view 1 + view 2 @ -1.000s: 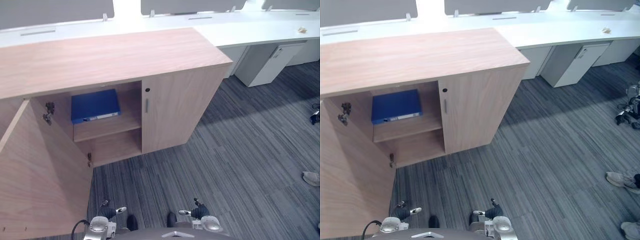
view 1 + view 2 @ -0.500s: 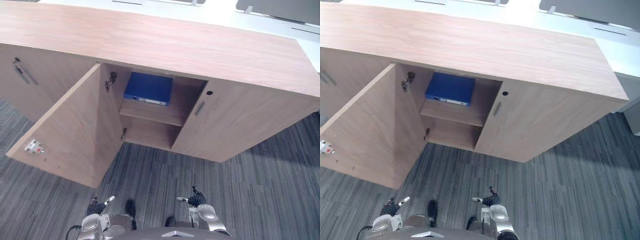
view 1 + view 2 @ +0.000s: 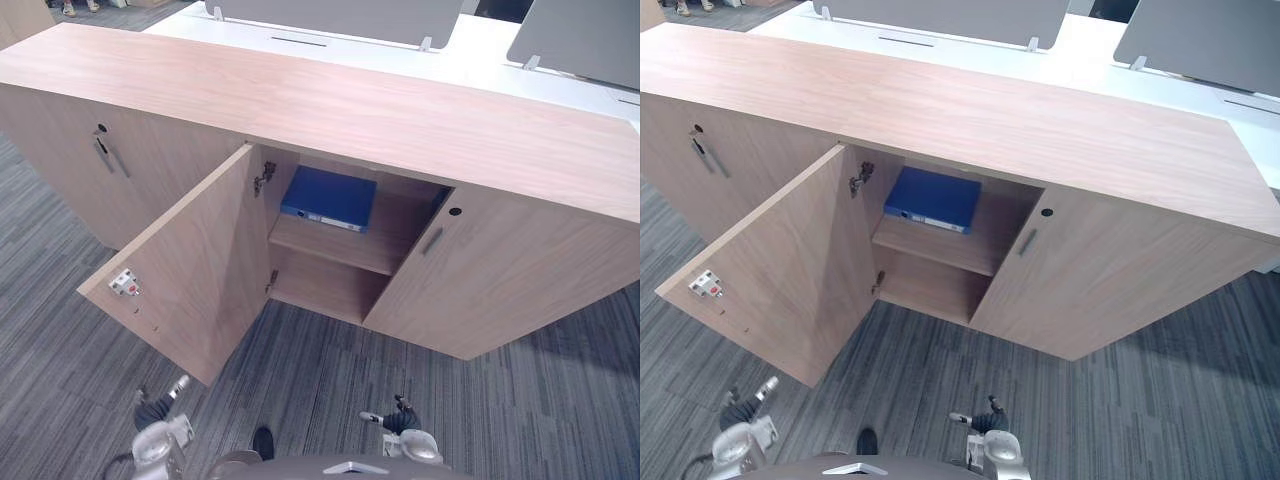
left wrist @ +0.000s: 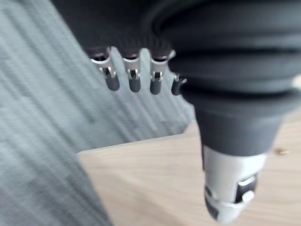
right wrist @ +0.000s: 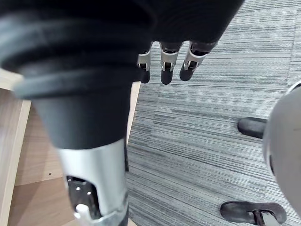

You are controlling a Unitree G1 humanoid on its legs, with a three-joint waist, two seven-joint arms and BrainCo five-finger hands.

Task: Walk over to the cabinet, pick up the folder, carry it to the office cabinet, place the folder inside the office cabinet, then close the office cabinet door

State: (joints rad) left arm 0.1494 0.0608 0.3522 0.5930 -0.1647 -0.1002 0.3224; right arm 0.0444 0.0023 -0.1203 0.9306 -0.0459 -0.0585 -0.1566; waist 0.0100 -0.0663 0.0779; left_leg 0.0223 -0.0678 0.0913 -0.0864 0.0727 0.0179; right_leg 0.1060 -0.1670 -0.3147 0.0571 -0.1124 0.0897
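Folder (image 3: 330,198) flat on upper shelf (image 3: 322,244) of cabinet (image 3: 350,110), door (image 3: 190,280) swung wide.
Left hand (image 4: 133,77) and right hand (image 5: 165,66) hang above carpet (image 3: 330,390), fingers relaxed, holding nothing.

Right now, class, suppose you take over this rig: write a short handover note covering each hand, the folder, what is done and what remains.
Left hand: open, empty, low near the open door.
Right hand: open, empty, low over the carpet.
Blue folder: lying flat on the upper shelf inside the office cabinet.
Done: folder placed inside.
Left: swing the open door shut; the neighbouring right door is already closed.
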